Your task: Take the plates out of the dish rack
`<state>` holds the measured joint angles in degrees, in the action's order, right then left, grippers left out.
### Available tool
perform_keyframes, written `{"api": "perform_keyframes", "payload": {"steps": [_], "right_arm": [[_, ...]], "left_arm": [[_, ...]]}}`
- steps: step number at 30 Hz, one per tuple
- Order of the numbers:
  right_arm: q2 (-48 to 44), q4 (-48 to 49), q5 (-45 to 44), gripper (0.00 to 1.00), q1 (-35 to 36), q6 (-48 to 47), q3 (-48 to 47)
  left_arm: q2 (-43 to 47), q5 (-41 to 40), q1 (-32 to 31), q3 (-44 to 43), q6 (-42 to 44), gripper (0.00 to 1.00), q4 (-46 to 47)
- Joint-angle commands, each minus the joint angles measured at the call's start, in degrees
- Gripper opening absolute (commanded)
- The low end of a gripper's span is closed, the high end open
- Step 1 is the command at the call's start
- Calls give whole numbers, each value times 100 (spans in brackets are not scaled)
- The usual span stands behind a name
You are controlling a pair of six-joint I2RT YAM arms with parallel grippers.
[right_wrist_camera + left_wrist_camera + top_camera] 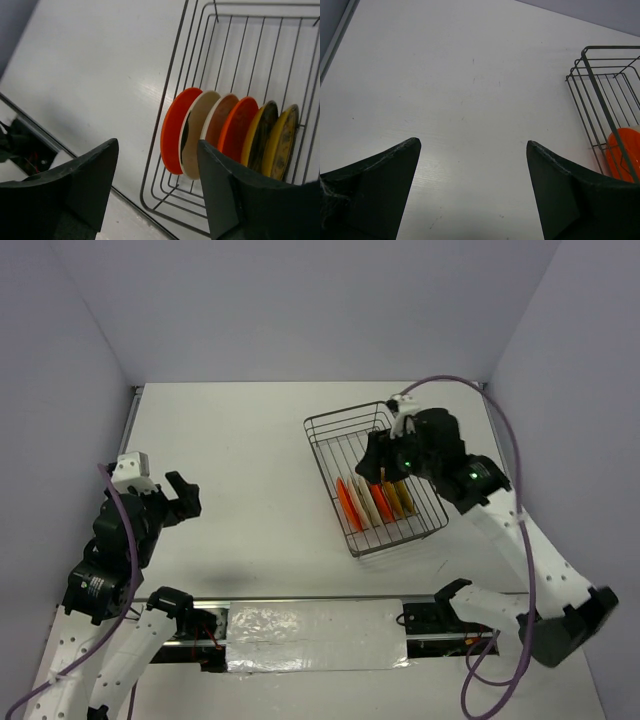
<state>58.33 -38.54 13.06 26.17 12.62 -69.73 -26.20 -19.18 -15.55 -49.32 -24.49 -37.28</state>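
Observation:
The grey wire dish rack (pixel 352 432) stands on the table at the right; it also shows in the right wrist view (pixel 176 65) and at the left wrist view's right edge (pixel 592 75). Several plates stand on edge in its near half: two orange plates (pixel 176 131), two cream plates (pixel 196 135) and two olive-yellow plates (pixel 281 142). In the top view they show as a row (pixel 372 502). My right gripper (pixel 157 147) is open and empty, hovering above the orange plate at the end of the row. My left gripper (pixel 472 145) is open and empty over bare table at the left.
Grey walls close the table on three sides. A metal strip (pixel 131 425) runs along the left edge. A foil-covered rail (pixel 315 632) lies along the near edge between the arm bases. The rack's far half holds nothing.

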Motion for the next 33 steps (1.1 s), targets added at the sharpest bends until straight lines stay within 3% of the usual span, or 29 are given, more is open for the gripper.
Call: {"api": "perform_keyframes", "payload": {"steps": [1, 3, 6, 28, 31, 33], "right_arm": [[433, -48, -1276, 57, 659, 91, -173], [609, 22, -1586, 45, 836, 100, -85], [812, 49, -1771, 37, 1065, 91, 82], [2015, 883, -1772, 27, 1293, 311, 962], [2086, 884, -1850, 11, 1320, 399, 944], [2008, 840, -1973, 6, 1416, 512, 874]], "left_arm": [[-43, 55, -53, 10, -91, 100, 256], [-61, 46, -62, 1, -91, 100, 247], [-61, 98, -97, 10, -73, 100, 274], [-254, 143, -229, 10, -56, 100, 265], [-272, 143, -247, 10, -56, 100, 256], [-281, 116, -264, 1, -65, 100, 247]]}}
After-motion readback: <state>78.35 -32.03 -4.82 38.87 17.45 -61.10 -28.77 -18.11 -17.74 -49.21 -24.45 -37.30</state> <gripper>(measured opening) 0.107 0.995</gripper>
